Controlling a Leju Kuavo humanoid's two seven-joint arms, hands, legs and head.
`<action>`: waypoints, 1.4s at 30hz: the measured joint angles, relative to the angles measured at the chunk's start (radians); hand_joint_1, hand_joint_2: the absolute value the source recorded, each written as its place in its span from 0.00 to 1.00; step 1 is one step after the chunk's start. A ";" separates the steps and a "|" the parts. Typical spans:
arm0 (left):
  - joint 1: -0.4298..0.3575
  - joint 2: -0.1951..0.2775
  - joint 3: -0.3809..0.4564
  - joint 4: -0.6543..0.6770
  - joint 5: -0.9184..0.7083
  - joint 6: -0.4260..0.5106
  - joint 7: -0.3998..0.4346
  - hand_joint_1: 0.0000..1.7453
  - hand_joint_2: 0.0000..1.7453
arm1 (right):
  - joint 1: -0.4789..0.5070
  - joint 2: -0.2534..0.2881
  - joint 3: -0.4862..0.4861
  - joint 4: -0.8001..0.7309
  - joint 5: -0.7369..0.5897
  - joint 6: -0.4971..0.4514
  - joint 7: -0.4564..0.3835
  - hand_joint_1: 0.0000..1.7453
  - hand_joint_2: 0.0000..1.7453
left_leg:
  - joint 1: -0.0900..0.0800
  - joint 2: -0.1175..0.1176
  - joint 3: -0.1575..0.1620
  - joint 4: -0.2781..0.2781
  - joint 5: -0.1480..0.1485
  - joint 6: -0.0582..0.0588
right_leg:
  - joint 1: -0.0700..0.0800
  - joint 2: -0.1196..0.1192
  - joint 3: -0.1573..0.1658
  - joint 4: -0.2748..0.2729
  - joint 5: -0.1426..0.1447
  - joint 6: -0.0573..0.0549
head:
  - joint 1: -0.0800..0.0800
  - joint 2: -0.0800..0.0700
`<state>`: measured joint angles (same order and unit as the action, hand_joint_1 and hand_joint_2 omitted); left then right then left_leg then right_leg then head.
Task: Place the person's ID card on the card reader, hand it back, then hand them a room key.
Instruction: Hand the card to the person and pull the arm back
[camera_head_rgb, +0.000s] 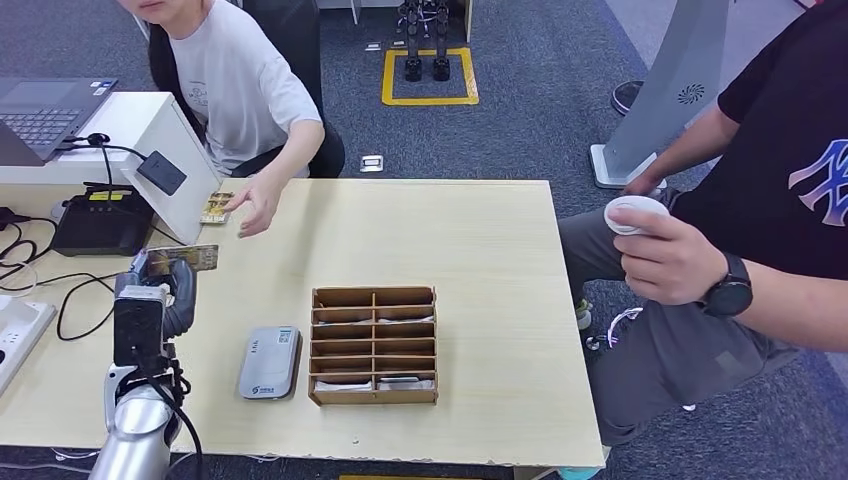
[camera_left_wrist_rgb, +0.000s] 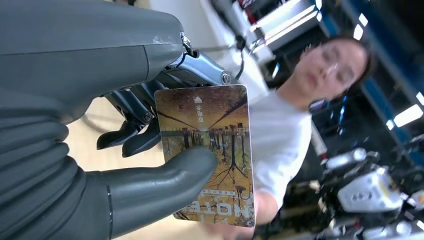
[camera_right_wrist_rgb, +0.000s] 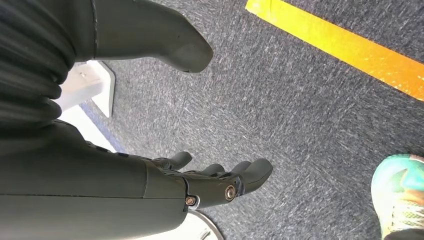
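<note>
Robot's left hand (camera_head_rgb: 160, 290) pinches a hotel room key card (camera_left_wrist_rgb: 207, 150) betw. thumb and fingers (camera_left_wrist_rgb: 132, 127), held up over the desk (camera_head_rgb: 480, 230) at its left side, in front of a seated person (camera_head_rgb: 235, 85) in a white T-shirt. That person's hand (camera_head_rgb: 255, 200) rests on the desk beside another key card (camera_head_rgb: 215, 208), lying next to a white stand. A grey card reader (camera_head_rgb: 270, 362) sits flat nr. the front edge, just left of a wooden compartment box (camera_head_rgb: 373, 345). Right hand (camera_right_wrist_rgb: 200, 180) hangs above grey carpet (camera_right_wrist_rgb: 280, 100), fingers apart, holding nothing. Second person (camera_head_rgb: 760, 200), black shirt, sits at right w/ a white object in hand.
</note>
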<state>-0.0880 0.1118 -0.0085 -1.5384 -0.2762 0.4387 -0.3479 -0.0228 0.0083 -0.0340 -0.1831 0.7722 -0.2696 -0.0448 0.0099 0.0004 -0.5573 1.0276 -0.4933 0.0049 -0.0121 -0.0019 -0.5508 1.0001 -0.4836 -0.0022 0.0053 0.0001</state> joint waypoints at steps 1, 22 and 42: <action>-0.011 0.003 0.006 -0.001 -0.025 0.024 -0.007 1.00 1.00 | -0.002 0.000 0.000 0.000 0.004 0.002 0.001 0.00 1.00 | 0.000 0.000 0.000 0.000 0.000 0.000 | 0.000 0.000 0.000 0.000 0.000 0.000 | 0.000 0.000; -0.126 0.039 0.044 0.127 -0.640 0.252 -0.029 1.00 1.00 | -0.029 0.000 0.001 -0.014 0.037 0.036 0.001 0.00 1.00 | 0.000 0.001 -0.002 0.000 0.000 0.000 | 0.000 0.001 -0.002 0.000 0.001 -0.001 | 0.000 0.000; -0.144 0.022 0.067 0.168 -0.631 0.227 -0.043 0.00 1.00 | -0.029 0.000 0.001 -0.014 0.043 0.034 -0.005 0.00 1.00 | 0.000 0.001 -0.002 0.000 0.000 0.000 | 0.000 0.002 -0.004 0.000 0.001 -0.001 | 0.000 0.000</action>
<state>-0.2319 0.1338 0.0587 -1.3702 -0.9069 0.6658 -0.3912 -0.0519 0.0084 -0.0334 -0.1972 0.8149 -0.2354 -0.0503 0.0097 0.0017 -0.5596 1.0277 -0.4932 0.0049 -0.0122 0.0000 -0.5546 1.0002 -0.4827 -0.0029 0.0053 0.0001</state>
